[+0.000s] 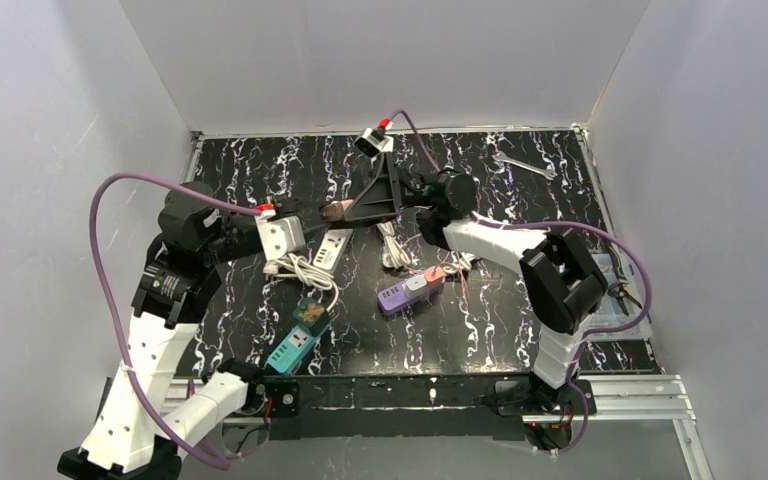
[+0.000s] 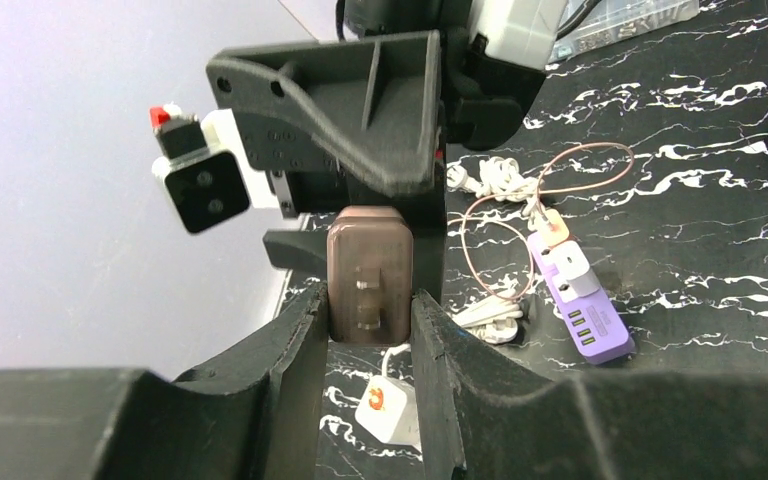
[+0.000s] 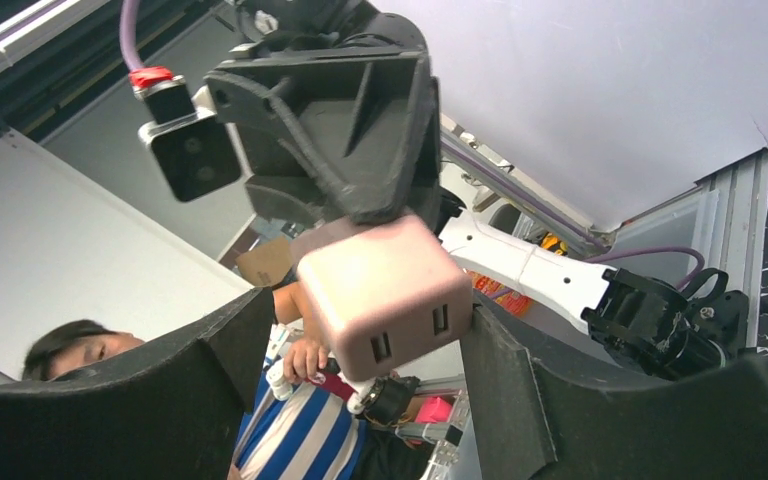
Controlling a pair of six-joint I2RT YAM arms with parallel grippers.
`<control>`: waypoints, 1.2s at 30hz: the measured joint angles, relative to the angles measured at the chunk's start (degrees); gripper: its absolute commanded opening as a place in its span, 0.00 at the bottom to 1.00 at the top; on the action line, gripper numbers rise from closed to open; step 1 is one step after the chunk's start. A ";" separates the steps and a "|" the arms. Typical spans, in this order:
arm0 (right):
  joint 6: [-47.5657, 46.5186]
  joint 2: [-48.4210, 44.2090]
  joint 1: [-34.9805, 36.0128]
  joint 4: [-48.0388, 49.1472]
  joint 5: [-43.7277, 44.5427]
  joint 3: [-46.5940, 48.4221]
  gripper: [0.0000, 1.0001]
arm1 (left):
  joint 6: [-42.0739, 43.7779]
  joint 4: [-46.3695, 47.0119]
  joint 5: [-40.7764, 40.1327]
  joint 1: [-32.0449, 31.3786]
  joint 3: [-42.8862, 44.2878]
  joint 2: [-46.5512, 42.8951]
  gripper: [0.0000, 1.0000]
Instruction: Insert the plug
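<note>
Left claw (image 2: pixel 368 305) is clenching the pink plug (image 2: pixel 368 262) by both sides, holding it in the air above the tabletop (image 1: pixel 520 190). Right claw (image 3: pixel 365 300) is bracketing the plug, slightly open: 1 finger (image 3: pixel 505 370) is touching it, the other is standing just clear.

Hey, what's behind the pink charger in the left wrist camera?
The right gripper, with its black frame, sits directly behind the pink charger. The charger's rear face and anything past the frame are covered.

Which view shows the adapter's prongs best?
Left wrist: the adapter faces the lens, prongs visible close up. Right wrist shows only its USB end; top external, just a small blob.
</note>
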 measured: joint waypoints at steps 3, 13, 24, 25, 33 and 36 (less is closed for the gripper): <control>0.00 -3.23 -1.05 -0.09 -0.17 -2.03 0.75 | 0.31 0.57 -0.07 0.00 -0.17 -0.66 0.00; 0.55 -5.62 -1.84 0.07 -1.40 -2.84 0.85 | 0.59 0.61 -0.20 0.00 -0.26 -0.55 0.00; -12.37 -6.47 -1.84 -6.69 -4.52 -2.82 0.54 | 0.90 -0.48 -0.37 0.00 -0.70 -0.22 0.00; -13.33 -6.51 -1.84 -7.74 -4.50 -2.82 0.53 | 0.92 -0.39 -0.37 0.00 -0.70 -0.24 0.00; -15.45 -6.54 -1.84 -10.19 -4.61 -2.14 0.69 | 1.77 -1.18 0.37 0.00 -0.87 -0.07 0.00; -15.45 -6.51 -1.84 -10.32 -5.20 -1.51 0.71 | 2.78 -1.64 1.05 0.00 -0.94 0.02 0.00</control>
